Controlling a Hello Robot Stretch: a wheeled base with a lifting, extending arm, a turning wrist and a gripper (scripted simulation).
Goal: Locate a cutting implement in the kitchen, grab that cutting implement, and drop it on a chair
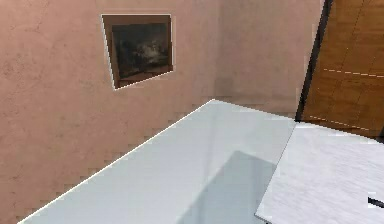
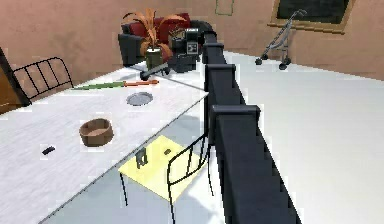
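Observation:
In the arm side view my dark arm (image 2: 235, 130) reaches out alongside the white table (image 2: 50, 120). The gripper (image 2: 155, 70) is at the table's far end, next to two white marked squares (image 2: 192, 46). Just left of the fingers, a long thin thing (image 2: 112, 85) lies on the tabletop, green along most of its length and red at the end nearest the gripper. I cannot tell whether the gripper holds anything. A chair with a yellow seat (image 2: 157, 166) and a black wire frame stands at the table's near side, left of the arm.
On the table sit a grey dish (image 2: 140, 99), a brown bowl (image 2: 96, 131) and a small dark thing (image 2: 48, 150). A black chair (image 2: 40, 74), potted plant (image 2: 151, 30), dark armchair (image 2: 135, 45) and stroller (image 2: 280, 42) stand beyond. The forward view has a framed picture (image 1: 138, 48), a wooden door (image 1: 350, 65) and a table corner (image 1: 330, 185).

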